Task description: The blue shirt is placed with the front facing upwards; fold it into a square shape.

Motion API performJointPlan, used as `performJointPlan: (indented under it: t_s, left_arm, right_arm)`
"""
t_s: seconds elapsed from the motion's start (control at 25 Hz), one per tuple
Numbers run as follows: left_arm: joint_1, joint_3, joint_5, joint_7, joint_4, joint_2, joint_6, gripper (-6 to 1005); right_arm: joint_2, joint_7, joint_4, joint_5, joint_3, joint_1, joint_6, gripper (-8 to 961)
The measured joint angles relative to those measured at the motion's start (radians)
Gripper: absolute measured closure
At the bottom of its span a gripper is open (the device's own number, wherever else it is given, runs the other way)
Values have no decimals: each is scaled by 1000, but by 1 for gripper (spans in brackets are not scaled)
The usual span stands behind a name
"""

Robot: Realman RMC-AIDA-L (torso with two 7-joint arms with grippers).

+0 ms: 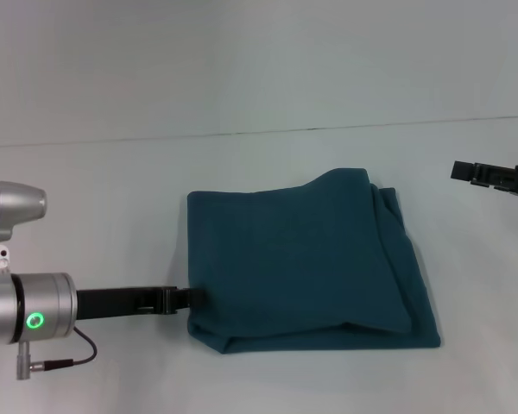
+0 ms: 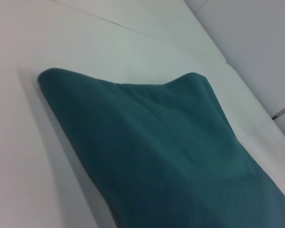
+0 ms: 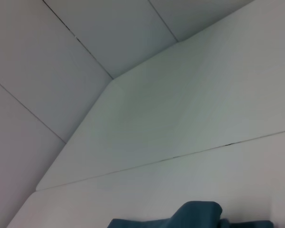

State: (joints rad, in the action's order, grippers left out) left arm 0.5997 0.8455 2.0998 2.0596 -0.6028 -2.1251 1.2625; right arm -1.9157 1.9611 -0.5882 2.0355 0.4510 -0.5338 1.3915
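A: Obs. — the blue shirt (image 1: pixel 306 263) lies on the white table (image 1: pixel 112 198), centre of the work area, already folded to a thick, roughly square packet. Plain teal side up; no lettering shows. Far edge humps up at one corner; a layer edge runs down the robot's right side.

B: Left gripper (image 1: pixel 192 297)?

A: Low at the packet's left edge near the front corner, fingertips touching or tucked just into the fabric. The fingers are shut, but I cannot tell whether they grip cloth — the shirt hides the tips.

B: Right gripper (image 1: pixel 492 177)?

A: Well off to the right and higher, apart from the shirt, nothing in it that I can see. Finger spacing not readable.

B: Handling?

A: Judgement: soft, light, limp cotton. No stiffness, so any lifted edge will droop and the layers may slide apart. Low slip on the table, not fragile. Best hold looks like a pinch through all layers at a corner or folded edge — not the top ply alone, which would peel the fold open.
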Motion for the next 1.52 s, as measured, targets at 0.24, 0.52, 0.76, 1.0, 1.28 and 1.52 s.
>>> performJointPlan:
  t_s: [0.24, 0.52, 0.76, 1.0, 1.28, 1.52]
  left_arm:
    - [-5, -2, 0, 3, -17, 4, 4, 999]
    - [-3, 5, 0, 4, -21, 6, 11, 999]
    - [-11, -6, 0, 5, -23, 12, 9, 998]
    - [-25, -69, 32, 17, -49, 18, 12, 998]
    - [-61, -73, 39, 22, -83, 14, 41, 999]
    - [-122, -118, 40, 14, -130, 7, 97, 999]
  right_arm:
    - [0, 2, 4, 0, 0, 0, -2, 249]
    - [-7, 5, 9, 2, 26, -3, -19, 250]
    - [-8, 7, 9, 2, 28, -5, -23, 250]
    - [-8, 8, 8, 2, 28, -10, -23, 249]
    - [-6, 13, 8, 1, 32, -17, -24, 249]
    - [-7, 16, 8, 2, 57, -25, -26, 249]
